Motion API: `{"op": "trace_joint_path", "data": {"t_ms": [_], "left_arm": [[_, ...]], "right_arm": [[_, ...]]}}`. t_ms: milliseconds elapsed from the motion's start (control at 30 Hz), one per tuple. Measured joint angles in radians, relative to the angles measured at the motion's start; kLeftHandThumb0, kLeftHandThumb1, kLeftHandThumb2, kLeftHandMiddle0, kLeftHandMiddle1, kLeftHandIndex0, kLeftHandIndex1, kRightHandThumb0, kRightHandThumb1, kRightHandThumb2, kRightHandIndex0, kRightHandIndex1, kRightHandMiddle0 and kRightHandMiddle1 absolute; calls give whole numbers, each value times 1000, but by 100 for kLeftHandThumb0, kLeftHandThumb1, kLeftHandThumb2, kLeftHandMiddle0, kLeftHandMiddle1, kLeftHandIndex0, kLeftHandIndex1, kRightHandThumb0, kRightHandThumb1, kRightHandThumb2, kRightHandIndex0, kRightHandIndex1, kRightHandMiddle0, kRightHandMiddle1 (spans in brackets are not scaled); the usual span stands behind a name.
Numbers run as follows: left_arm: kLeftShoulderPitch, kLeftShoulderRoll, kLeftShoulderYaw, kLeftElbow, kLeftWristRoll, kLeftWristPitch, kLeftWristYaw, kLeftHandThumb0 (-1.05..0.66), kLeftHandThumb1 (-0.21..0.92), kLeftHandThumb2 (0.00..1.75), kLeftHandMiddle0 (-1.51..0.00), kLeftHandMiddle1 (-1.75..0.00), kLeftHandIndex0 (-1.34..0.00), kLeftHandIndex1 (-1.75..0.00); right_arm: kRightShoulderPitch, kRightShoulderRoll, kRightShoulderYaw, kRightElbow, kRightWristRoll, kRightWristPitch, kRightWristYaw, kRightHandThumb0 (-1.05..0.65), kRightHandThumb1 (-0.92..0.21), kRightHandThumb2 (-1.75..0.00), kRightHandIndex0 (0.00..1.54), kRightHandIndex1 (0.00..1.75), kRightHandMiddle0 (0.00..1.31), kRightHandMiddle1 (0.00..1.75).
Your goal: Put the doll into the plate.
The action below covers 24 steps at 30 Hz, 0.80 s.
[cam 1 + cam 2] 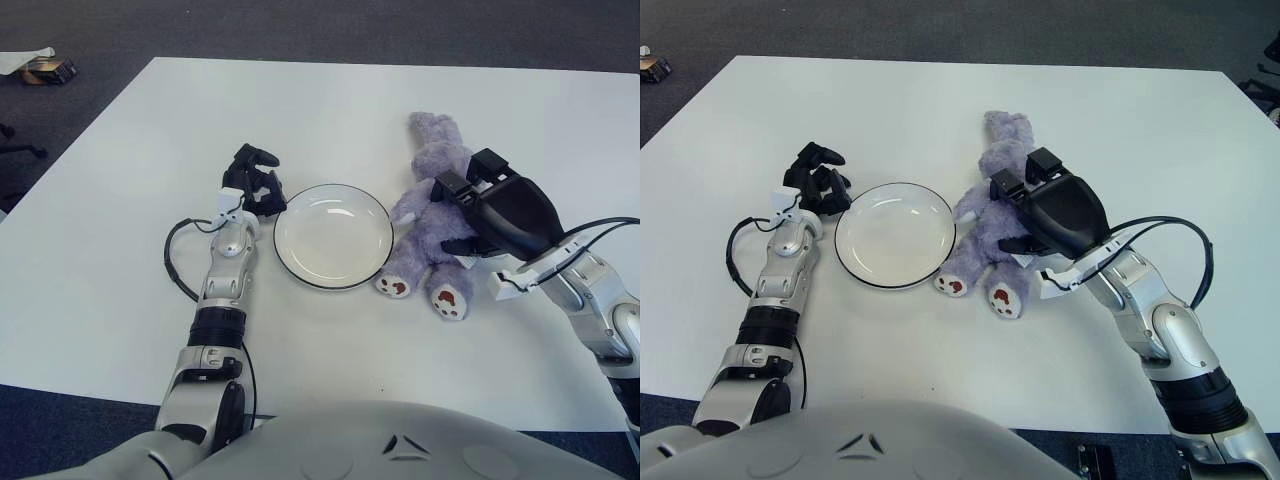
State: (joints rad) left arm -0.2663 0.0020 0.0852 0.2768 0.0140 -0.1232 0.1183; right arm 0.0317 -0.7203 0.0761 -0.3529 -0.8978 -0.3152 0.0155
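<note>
A purple plush doll (428, 170) lies on the white table just right of the plate, head away from me and red-soled feet (396, 287) near the plate's right rim. The white plate (330, 238) with a dark rim holds nothing. My right hand (457, 216) is closing on the doll's body, fingers (452, 186) over the top and the thumb below; the hand hides the doll's right side. Beside the plate's left rim is my left hand (253, 180), its fingers curled and holding nothing.
A black cable (172, 262) loops out from my left forearm over the table. Another cable (1185, 235) arcs over my right forearm. The table's left edge (80, 130) runs diagonally, with dark carpet and some small items (45, 68) beyond it.
</note>
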Motion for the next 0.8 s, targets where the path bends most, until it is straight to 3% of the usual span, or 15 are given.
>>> {"op": "trace_joint_path", "data": {"t_ms": [267,567,800], "left_arm": [[1,0,0,-1,1,0,0,-1,26,139,-54,-175,-53,-175],[3,0,-2,-4,3,0,2,-1,26,139,-54,-175,-53,-175],[6,2,-5,-8,6,0,4,-1,26,140,-54,-175,-53,-175]], "right_arm": [[-8,3,1,44,62,-38,-12,0,-20,-145,60,174,58,173],[-23,3,1,99,176,-99,-3,0,-13,-149,78,160,55,175],[-76,3,-4,195,300,-149,23,0,-4,-158,87,158,60,175]]}}
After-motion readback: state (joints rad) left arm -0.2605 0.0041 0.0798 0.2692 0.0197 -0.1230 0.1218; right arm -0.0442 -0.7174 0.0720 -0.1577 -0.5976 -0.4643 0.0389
